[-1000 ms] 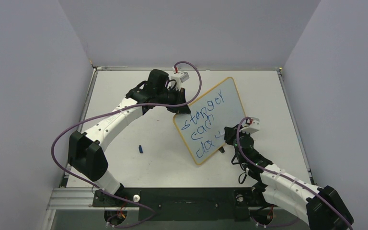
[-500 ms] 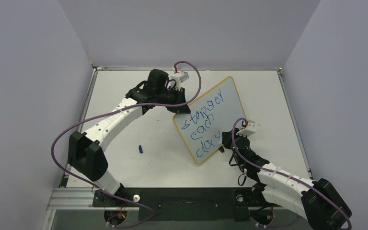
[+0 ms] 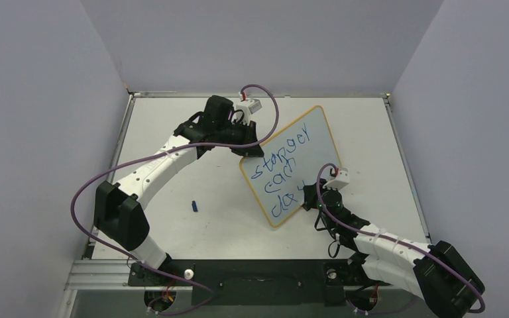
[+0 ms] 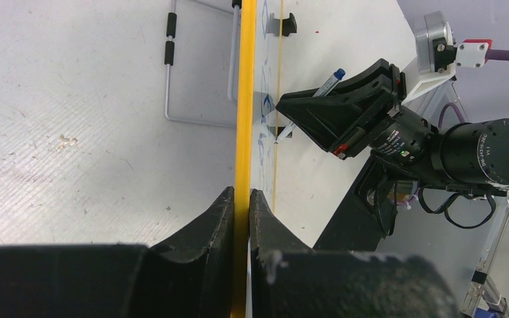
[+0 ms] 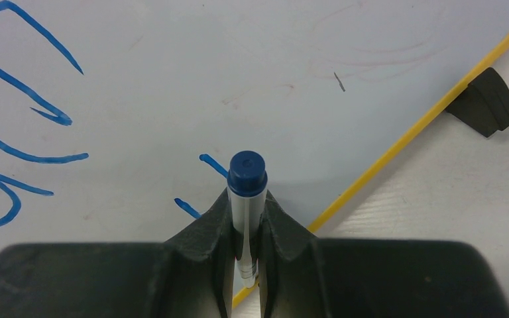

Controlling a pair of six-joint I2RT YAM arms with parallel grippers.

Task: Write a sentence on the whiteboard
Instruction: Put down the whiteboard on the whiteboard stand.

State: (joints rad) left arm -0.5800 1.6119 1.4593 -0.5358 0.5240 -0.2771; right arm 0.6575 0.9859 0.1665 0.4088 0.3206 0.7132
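Observation:
The whiteboard (image 3: 313,142), white with a yellow frame, stands tilted at the table's middle right. The sentence (image 3: 283,173) in blue runs in three lines on it. My left gripper (image 3: 250,150) is shut on the board's upper left edge; its fingers clamp the yellow frame (image 4: 242,132) in the left wrist view. My right gripper (image 3: 307,193) is shut on a blue-capped marker (image 5: 246,192), with the marker's tip at the board (image 5: 252,79) near the end of the bottom line. The marker also shows in the left wrist view (image 4: 325,85).
A small blue marker cap (image 3: 195,207) lies on the table left of the board. A black board foot (image 5: 487,103) rests on the table beside the frame. A wire stand (image 4: 172,79) lies behind the board. Walls close in the table on three sides.
My right gripper has moved left and toward the board with the marker, reaching the end of the bottom line. The left arm and the board have not moved.

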